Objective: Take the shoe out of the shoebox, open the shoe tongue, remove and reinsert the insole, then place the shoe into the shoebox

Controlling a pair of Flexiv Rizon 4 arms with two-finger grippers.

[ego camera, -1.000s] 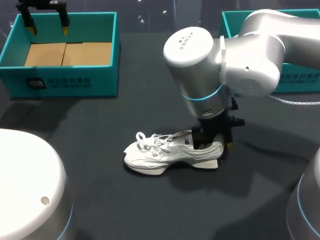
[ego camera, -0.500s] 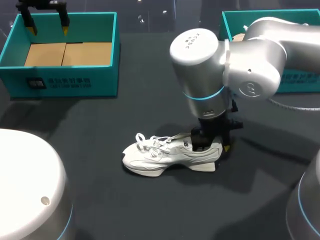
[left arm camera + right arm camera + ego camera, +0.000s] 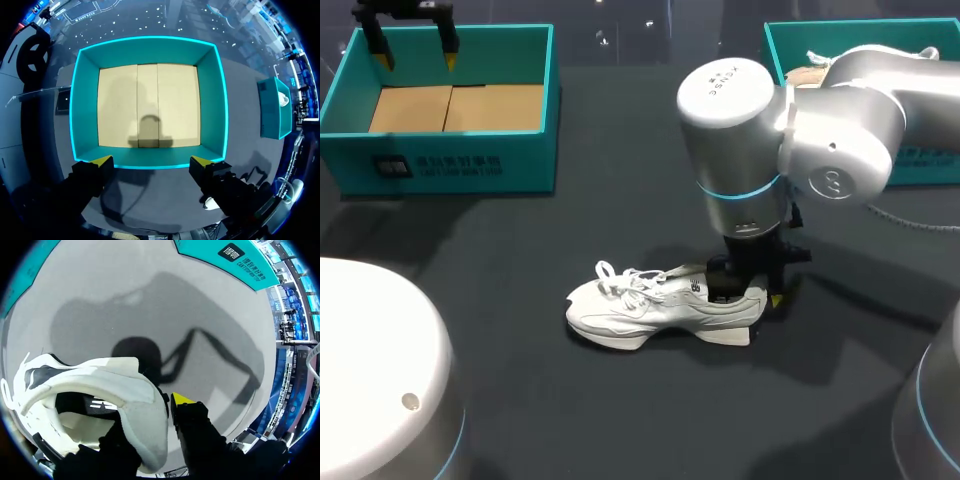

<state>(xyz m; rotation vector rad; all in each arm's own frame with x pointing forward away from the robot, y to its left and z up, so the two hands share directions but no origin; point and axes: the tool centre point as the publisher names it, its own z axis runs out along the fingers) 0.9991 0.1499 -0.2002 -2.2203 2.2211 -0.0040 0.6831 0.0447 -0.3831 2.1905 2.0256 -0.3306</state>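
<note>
The right gripper is clamped on the shoe at the heel; one finger is down inside the collar, the other, its yellow tip showing, presses the outside of the heel wall, so the padded rim sits pinched between them; the shoe rests sole-down on the table, its heel directly under this gripper and its toe pointing away from it toward my left arm's side; the loose laces lie at the far end from the gripper; beyond the outer finger there is only table top, with the arm's shadow on it; the right box stands ahead of this gripper past that stretch, near but apart from the shoe; a wide stretch of table separates the toe from the left box, well apart from the right gripper

The left gripper is spread wide and holds nothing; it hangs above the left box, the box's near wall between its tips and the cardboard floor ahead of them; all four teal walls stand apart from the fingers
</note>
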